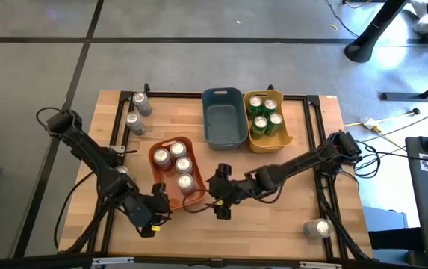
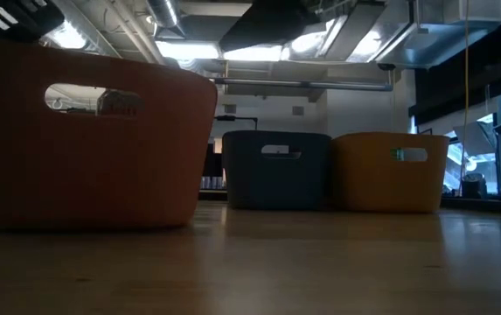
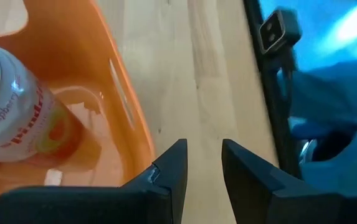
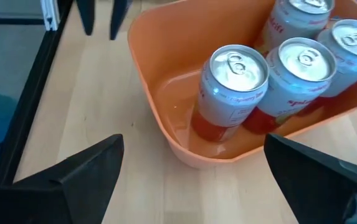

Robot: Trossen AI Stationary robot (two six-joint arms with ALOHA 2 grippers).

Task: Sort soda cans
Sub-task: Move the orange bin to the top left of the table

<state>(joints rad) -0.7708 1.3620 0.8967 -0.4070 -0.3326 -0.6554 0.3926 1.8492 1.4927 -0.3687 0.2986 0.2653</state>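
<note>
Several silver-and-red soda cans (image 1: 178,166) stand upright in the orange bin (image 1: 159,173); the right wrist view shows them (image 4: 234,93) toward the bin's far end and right side. Several green cans (image 1: 264,116) stand in the yellow bin (image 1: 282,142). Two silver cans (image 1: 137,113) stand on the table by its far left corner, and one can (image 1: 318,228) is near its near right corner. My left gripper (image 1: 160,202) (image 3: 203,163) is slightly open, just outside the orange bin's near left wall (image 3: 138,118). My right gripper (image 1: 219,196) (image 4: 194,152) is wide open at the bin's near right end, holding nothing.
An empty blue bin (image 1: 225,116) stands between the orange and yellow bins at the far middle; the low view shows all three in a row (image 2: 276,171). Black frame rails (image 1: 326,149) run along the table's sides. Bare wood (image 1: 273,224) lies toward the near edge.
</note>
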